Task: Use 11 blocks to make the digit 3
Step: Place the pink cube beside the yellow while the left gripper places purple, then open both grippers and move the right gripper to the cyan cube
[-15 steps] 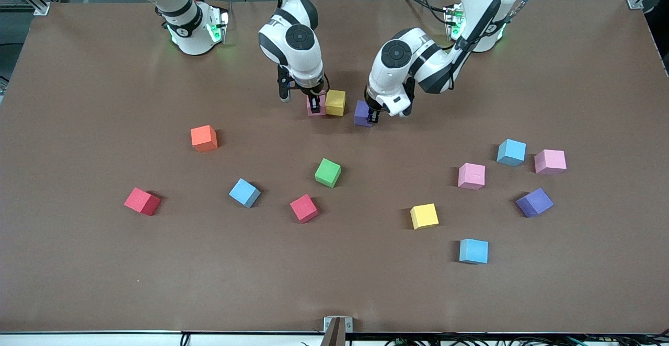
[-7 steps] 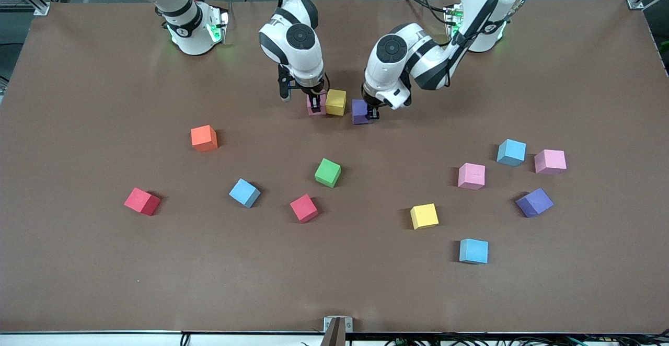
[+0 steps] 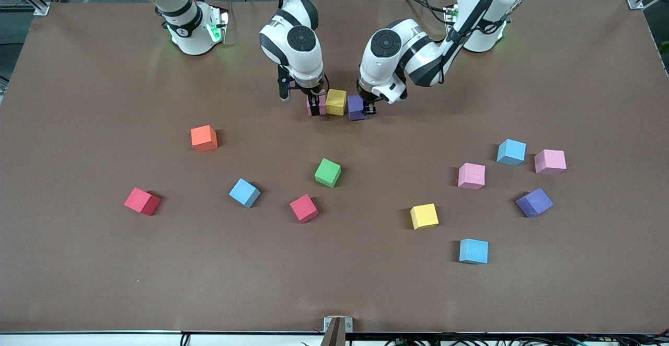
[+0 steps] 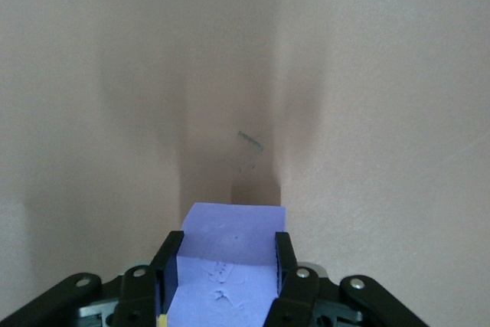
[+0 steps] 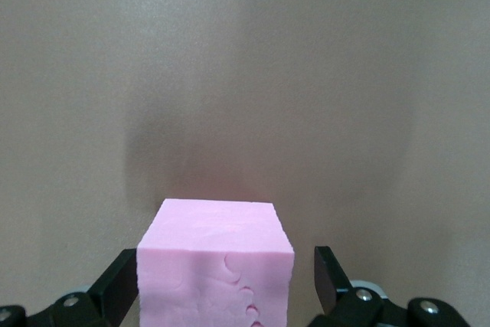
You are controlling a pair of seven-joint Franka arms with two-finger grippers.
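Note:
Of the digit 3, one row of three blocks shows close to the robots' bases: pink [image 3: 316,106], yellow [image 3: 336,102] and purple [image 3: 356,107]. My left gripper [image 3: 369,108] is shut on the purple block [image 4: 230,239], which sits on the table right beside the yellow one. My right gripper [image 3: 315,103] stands open around the pink block [image 5: 217,254]. One of its fingers [image 5: 329,269] is clear of the foam. The pink block touches the yellow one.
Loose blocks lie nearer the front camera: orange [image 3: 204,138], red [image 3: 142,201], blue [image 3: 244,193], red [image 3: 304,208], green [image 3: 327,172], yellow [image 3: 424,216], blue [image 3: 473,251], pink [image 3: 471,175], blue [image 3: 511,152], pink [image 3: 550,161], purple [image 3: 534,202].
My left gripper has carried the purple block sideways up to the yellow block. My right gripper has opened and let go of the pink block.

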